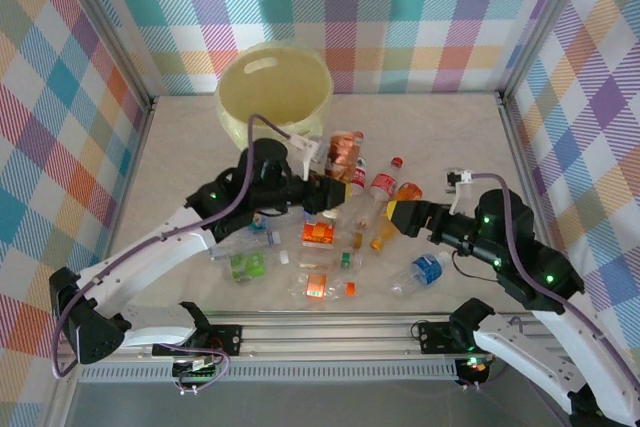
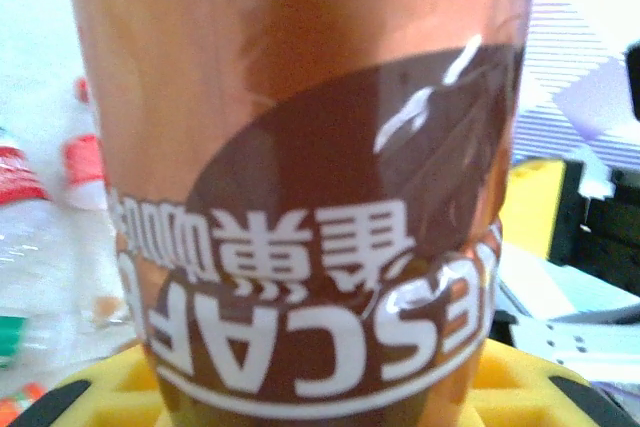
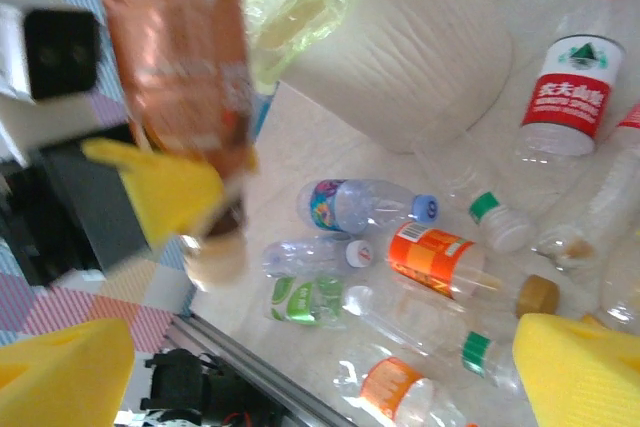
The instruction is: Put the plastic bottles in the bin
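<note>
One copper-brown bottle (image 1: 345, 155) | left hand (image 1: 345, 183) clamped on it | right hand (image 3: 325, 339) apparently open

One bin (image 1: 238, 119) and roughly a dozen plastic bottles (image 1: 383, 185); exact count unclear.

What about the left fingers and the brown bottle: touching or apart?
Touching. The right wrist view shows one of the yellow left fingers pressed against the brown bottle, no gap.

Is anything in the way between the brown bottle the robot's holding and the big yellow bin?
Nothing visible is. The left gripper holds the brown coffee bottle up right beside the bin, with open space between them. The other bottles lie on the table, nearer the arms.
</note>
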Robot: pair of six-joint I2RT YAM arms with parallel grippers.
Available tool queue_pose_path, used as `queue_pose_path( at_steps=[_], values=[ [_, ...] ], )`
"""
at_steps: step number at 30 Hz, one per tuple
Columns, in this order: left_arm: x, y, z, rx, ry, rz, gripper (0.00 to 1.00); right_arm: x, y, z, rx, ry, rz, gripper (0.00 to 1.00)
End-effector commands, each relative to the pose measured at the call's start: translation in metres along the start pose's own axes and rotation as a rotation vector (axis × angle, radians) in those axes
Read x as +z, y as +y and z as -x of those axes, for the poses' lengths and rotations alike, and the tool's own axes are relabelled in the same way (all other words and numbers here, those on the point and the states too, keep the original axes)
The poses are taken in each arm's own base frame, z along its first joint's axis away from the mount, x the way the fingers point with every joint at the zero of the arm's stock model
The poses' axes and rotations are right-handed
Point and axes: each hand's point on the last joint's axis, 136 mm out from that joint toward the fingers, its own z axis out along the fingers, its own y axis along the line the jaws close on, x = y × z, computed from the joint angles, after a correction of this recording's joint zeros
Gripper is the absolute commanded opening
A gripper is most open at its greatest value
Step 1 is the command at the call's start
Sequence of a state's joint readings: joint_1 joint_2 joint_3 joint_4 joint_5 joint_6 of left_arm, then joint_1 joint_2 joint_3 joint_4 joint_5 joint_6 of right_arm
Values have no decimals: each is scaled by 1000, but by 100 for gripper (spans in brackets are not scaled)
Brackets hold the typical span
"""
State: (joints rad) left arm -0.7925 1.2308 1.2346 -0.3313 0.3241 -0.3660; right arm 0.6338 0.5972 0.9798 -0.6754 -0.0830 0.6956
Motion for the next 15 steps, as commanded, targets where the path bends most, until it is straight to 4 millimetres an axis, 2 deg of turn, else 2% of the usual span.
queue_pose_path(
  at_steps=[1,4,9,15],
  values=[
    [-24,15,17,70,13,100,36,-7,-31,-11,-29,26,-151,100],
    [-32,29,43,102,-3,163,37,-6,-45,-16,-18,37,-213,100],
    [-39,53,84,148,-24,259,37,-2,-51,-24,-19,63,-226,100],
    [-39,92,127,181,-55,384,37,-6,-60,-29,-16,64,-253,100]
  ],
)
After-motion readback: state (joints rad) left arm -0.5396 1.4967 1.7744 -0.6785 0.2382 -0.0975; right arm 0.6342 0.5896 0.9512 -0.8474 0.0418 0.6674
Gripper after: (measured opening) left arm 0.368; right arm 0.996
